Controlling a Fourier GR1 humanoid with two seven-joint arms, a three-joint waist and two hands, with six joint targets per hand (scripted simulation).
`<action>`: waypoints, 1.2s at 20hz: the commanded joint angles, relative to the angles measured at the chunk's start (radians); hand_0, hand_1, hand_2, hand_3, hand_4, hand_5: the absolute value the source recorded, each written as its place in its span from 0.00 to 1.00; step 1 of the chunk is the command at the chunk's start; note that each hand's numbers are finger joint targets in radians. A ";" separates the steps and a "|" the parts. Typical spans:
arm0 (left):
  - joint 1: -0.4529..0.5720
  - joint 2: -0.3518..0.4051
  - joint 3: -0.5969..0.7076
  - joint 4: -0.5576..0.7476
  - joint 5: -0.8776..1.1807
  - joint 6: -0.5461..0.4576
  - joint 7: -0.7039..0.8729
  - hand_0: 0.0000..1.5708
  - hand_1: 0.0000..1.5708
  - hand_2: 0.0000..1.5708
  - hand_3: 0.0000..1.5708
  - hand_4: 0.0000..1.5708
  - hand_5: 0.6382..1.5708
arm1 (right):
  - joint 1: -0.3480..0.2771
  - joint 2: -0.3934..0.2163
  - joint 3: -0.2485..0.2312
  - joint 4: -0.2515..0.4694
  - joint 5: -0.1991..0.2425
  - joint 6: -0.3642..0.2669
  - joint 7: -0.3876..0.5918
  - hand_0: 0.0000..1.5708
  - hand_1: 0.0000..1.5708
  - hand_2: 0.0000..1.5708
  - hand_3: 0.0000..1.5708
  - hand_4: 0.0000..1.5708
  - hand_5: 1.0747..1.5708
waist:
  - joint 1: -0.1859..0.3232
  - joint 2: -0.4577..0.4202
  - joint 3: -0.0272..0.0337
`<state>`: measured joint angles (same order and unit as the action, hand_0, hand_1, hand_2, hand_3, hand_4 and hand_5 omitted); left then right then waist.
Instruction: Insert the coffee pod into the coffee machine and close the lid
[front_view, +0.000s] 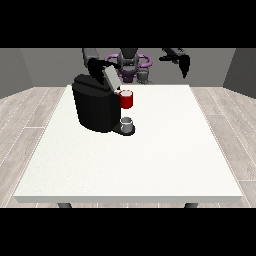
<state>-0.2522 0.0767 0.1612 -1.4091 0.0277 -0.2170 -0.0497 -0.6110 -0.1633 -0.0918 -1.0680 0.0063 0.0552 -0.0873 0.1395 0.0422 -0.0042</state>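
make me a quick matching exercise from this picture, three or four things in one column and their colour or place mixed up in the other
Things:
1. coffee machine
2. pod holder
3. cup
4. hand at the view's right

Descriptions:
A. red, at the machine's head
B. raised in the air, away from the machine
C. grey, on the machine's base
D. black, at the table's far left

Pairs: 1-D, 2-A, 3-C, 4-B

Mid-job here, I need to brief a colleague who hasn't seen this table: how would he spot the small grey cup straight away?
Start at the black coffee machine on the white table, left of centre in the front view. At its front right side sits a red holder; the grey cup stands directly below it on the machine's dark base. It is pale grey, small and low.
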 joint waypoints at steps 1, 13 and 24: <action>-0.006 0.015 0.016 0.016 0.001 0.024 0.015 0.00 0.00 0.00 0.00 0.00 1.00 | -0.015 0.072 0.042 0.015 0.022 -0.032 0.005 0.00 0.00 0.00 0.00 0.00 1.00 | -0.014 0.010 0.0042; -0.006 0.021 0.000 0.024 0.022 0.023 0.013 0.00 0.00 0.00 0.00 0.00 1.00 | -0.099 0.061 0.056 0.075 0.068 -0.023 0.011 0.00 0.00 0.00 0.00 0.10 1.00 | 0.004 0.018 0.0042; -0.078 0.054 0.026 0.098 0.022 0.045 -0.042 0.00 0.00 0.00 0.00 0.09 1.00 | -0.238 0.070 0.088 0.089 0.149 -0.044 0.030 0.00 0.00 0.00 0.00 0.07 1.00 | -0.004 0.078 0.0041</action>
<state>-0.2873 0.1272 0.1812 -1.3286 0.0425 -0.1828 -0.0830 -0.8126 -0.1123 -0.0179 -0.9973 0.1213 0.0364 -0.0412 0.1328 0.0857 -0.0004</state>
